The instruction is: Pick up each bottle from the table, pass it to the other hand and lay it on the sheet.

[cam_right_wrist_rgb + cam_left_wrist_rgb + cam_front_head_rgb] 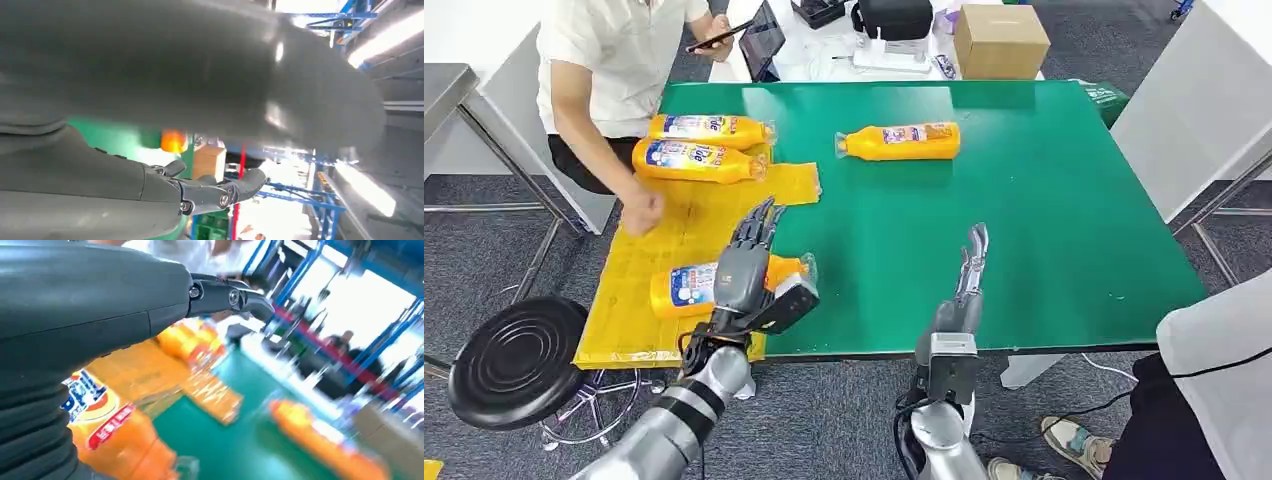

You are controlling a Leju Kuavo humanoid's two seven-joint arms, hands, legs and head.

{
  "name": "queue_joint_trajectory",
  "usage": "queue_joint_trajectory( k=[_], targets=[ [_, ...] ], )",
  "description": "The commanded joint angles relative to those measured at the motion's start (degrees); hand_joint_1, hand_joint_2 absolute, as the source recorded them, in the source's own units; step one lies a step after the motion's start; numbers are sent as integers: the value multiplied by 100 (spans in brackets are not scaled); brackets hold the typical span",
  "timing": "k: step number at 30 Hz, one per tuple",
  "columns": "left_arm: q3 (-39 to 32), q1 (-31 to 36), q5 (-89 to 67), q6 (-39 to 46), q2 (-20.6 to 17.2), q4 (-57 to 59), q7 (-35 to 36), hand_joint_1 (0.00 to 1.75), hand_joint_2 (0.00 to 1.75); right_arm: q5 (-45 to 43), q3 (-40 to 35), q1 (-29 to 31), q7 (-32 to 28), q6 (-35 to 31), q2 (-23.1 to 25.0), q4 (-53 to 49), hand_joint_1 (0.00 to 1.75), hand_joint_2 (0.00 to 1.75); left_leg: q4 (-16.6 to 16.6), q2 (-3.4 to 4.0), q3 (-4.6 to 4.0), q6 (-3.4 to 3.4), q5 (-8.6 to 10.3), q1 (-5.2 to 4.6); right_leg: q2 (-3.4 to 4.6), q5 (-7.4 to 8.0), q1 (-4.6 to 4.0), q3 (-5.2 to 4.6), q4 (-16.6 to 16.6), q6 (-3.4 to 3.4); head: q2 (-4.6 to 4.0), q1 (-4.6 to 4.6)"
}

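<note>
Near bottle (686, 288): lies on its side on the yellow sheet (674, 235), cap toward the green bench (1024, 200); partly covered by the left hand.
Far bottles (699, 145): two lie side by side at the sheet's far end, caps toward the bench.
Lone bottle (899, 141): lies on the bare bench top, well apart from the sheet.
Left hand (749, 265): above the near bottle, fingers extended and spread, released, grasping nothing.
Right hand (964, 290): over the bench's near edge, fingers straight and forward, released, holding nothing.
Person (614, 60): at the sheet's far corner, one fist (642, 208) moving over the sheet's edge.
Stool (516, 360): black, on the floor beside the sheet.
</note>
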State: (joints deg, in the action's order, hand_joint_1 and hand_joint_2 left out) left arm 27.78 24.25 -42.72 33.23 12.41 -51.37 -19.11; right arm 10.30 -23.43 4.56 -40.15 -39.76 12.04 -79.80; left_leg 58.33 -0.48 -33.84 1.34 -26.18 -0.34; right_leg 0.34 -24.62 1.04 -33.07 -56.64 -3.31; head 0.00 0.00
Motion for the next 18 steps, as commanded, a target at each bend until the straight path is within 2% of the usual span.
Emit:
queue_joint_trajectory(
  k=[1,3,9,14,16,18],
  targets=[
    [-29,-1240,4407,-816,-88,-2504,-923,0,175,1944,1297,51,15,-24,-244,499,0,175,-7,5,21,-8,-4,6,-2,-1,-7,23,12,12,0,0],
    [-105,-1315,4744,-884,-111,-2629,-942,0,175,2060,1419,174,15,-24,-374,698,0,175,-7,1,16,-5,-1,4,-4,1,-5,19,13,9,0,-2],
    [-499,-1606,6547,-1300,-289,-3337,-862,0,175,4102,2502,571,15,-24,-627,1606,0,175,-6,6,14,-4,-1,3,4,4,-4,17,12,7,0,0],
    [-685,-2019,6362,-1174,-395,-3847,-1074,0,175,5750,3628,745,166,-24,-768,1990,0,175,-11,0,23,-7,-2,3,-3,1,-5,28,16,11,0,0],
    [-673,-2097,6153,-1065,-380,-3995,-1214,0,175,6276,3737,929,498,-24,-989,2211,0,175,-9,2,25,-9,-5,4,-2,-1,-6,30,14,13,0,0],
    [-661,-2102,6105,-1038,-379,-4008,-1235,0,175,6319,3734,964,547,-24,-1022,2258,0,175,-4,-2,10,-4,-2,0,-4,1,-2,15,8,7,0,-2]
  ],
)
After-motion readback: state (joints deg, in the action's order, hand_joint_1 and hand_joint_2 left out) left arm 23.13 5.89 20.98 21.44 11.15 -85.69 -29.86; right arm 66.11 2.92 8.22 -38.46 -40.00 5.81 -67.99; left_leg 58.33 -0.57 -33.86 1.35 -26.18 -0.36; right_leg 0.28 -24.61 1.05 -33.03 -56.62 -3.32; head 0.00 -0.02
